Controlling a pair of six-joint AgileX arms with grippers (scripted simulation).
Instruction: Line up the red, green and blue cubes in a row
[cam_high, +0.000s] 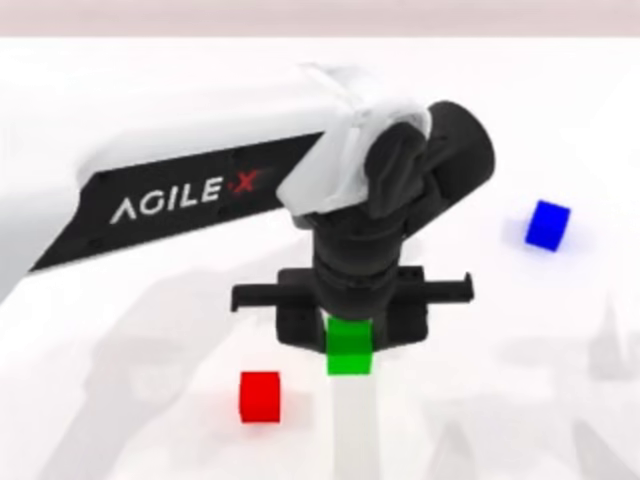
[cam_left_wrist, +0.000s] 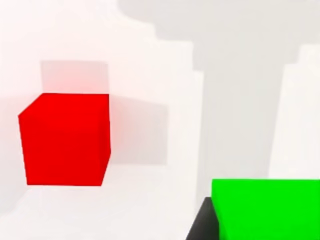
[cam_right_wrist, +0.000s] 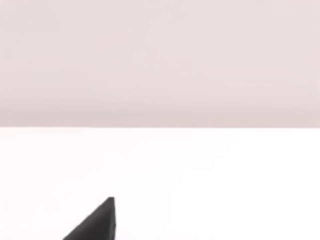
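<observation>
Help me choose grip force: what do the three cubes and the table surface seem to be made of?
The red cube, green cube and blue cube look like hard, matte plastic or painted blocks: flat uniform colour, sharp edges, no grain or glare. Being rendered, the material stays open. The table looks smooth, white and slightly glossy, as a faint red reflection beside the red cube in the left wrist view suggests.

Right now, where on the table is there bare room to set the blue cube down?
Free: table left of the red cube, and the stretch between the green cube and the blue cube. Crowded: around the left gripper, which straddles the green cube beside the red.
</observation>
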